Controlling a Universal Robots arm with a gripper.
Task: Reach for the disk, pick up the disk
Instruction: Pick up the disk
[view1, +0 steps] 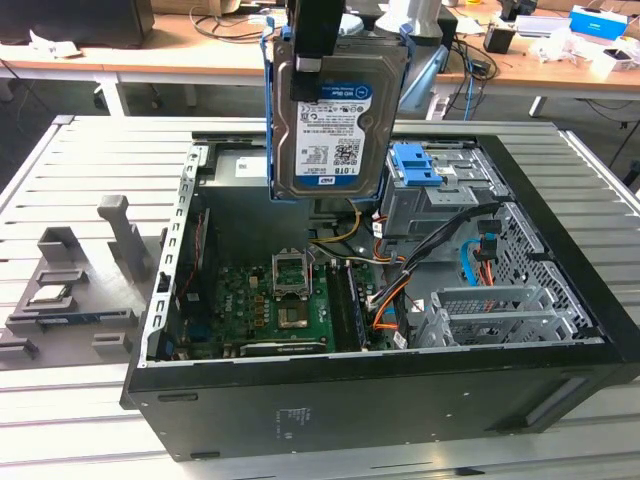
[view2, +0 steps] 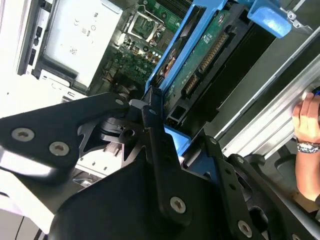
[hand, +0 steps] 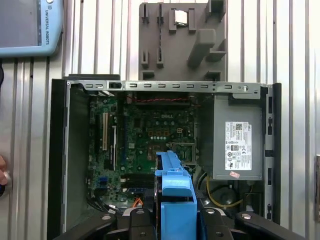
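The disk, a silver-grey hard drive with a white-and-blue label in a blue bracket, hangs upright in the air above the open computer case. My gripper is shut on its upper edge. In the second wrist view the disk shows its green circuit board side, clamped between the black fingers. The first wrist view looks down the disk's blue bracket edge, with the motherboard far below it.
Inside the case are the motherboard, a drive cage with a blue latch, cables and a power supply. A grey fixture holding a small chip lies at the exterior view's left. A person's hand rests beside the case.
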